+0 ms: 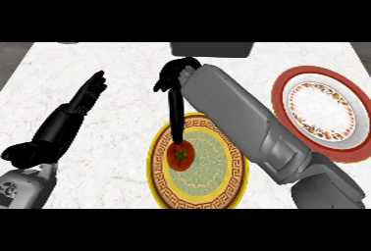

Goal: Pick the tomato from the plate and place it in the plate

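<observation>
A red tomato (179, 155) with a green stalk lies on the yellow-rimmed, green-centred plate (210, 188) at the lower middle of the counter. My right forearm crosses the plate's right side from the lower right. My right hand (174, 78) hangs past the plate's far edge, and one long finger points straight down to the top of the tomato. Nothing is curled round the tomato, which shows whole. A red-rimmed white plate (322, 112) with a flowered ring stands at the right, holding nothing. My left hand (81, 102) rests open at the left, fingers up.
A dark grey object (211, 48) sits at the counter's far edge, just beyond my right hand. White marble counter (130, 73) lies between the two hands and left of the yellow plate. The counter's left and right edges show at the top corners.
</observation>
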You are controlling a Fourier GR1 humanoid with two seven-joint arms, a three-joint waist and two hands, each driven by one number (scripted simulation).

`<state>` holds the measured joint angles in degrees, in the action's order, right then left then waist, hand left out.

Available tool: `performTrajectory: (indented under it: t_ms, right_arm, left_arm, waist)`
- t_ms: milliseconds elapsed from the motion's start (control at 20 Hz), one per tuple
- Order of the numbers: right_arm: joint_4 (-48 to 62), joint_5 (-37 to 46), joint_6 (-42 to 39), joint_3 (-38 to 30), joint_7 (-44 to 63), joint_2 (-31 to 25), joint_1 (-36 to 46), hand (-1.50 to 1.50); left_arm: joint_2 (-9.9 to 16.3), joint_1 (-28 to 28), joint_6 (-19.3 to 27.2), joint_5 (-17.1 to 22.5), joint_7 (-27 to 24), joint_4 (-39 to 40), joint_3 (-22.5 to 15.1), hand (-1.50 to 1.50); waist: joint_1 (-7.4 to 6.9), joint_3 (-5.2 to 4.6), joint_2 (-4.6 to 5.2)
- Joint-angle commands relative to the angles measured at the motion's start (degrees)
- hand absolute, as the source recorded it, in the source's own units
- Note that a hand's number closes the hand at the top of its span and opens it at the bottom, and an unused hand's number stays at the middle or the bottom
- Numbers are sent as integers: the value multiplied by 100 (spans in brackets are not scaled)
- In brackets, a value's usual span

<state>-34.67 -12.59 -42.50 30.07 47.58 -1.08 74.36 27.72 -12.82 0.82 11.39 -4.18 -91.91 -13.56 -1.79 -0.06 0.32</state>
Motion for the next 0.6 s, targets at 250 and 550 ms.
performTrajectory:
  t_ms: [250,550]
  right_arm:
    - [1017,241,-380,-251,-140,102,416,-150]
    - [1171,196,-723,1,-346,106,348,-150]
  left_arm:
    - [-206,-153,-103,-200,-63,294,204,0]
    - [-232,186,-248,-297,-188,85,203,0]
  waist:
    - [41,1,21]
    - [-39,0,21]
